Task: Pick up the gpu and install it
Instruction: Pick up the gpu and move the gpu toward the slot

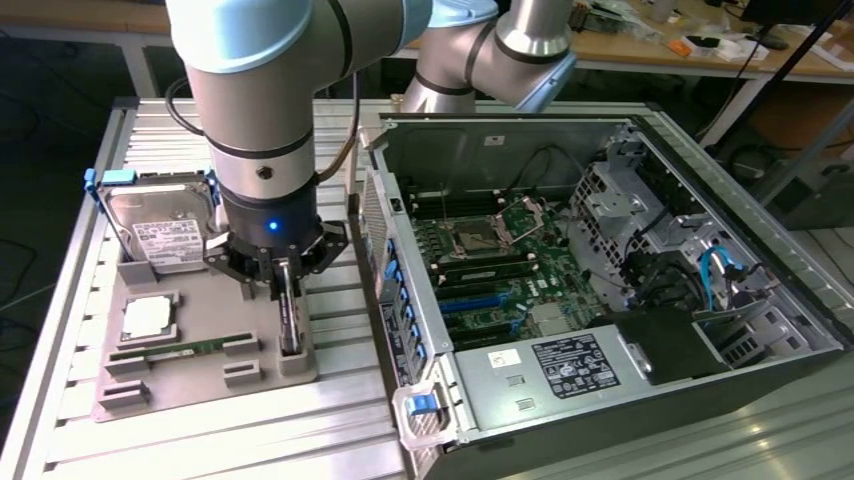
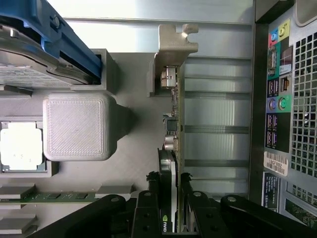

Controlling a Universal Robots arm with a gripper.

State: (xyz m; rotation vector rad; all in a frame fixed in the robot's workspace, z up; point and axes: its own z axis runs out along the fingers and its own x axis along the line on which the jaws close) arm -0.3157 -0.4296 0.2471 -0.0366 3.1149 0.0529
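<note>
1. gpu point(image 1: 288, 322) point(image 2: 172, 116) stands on edge in the grey tray point(image 1: 200, 388), right between the gripper's point(image 1: 284, 278) point(image 2: 169, 198) fingers point(image 2: 147, 208).
2. Jaws pinched narrow, gripping its two faces.
3. Bracket point(image 2: 174, 49) juts ahead of the fingertips.

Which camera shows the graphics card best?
The wrist view: the gpu stands edge-on, metal bracket at its far end, gripper closed around it. In the exterior view the arm hides most of it; a dark strip shows in the grey tray.

Slatted metal table point(image 1: 240, 440), cluttered wooden bench point(image 1: 627, 50) behind.
</note>
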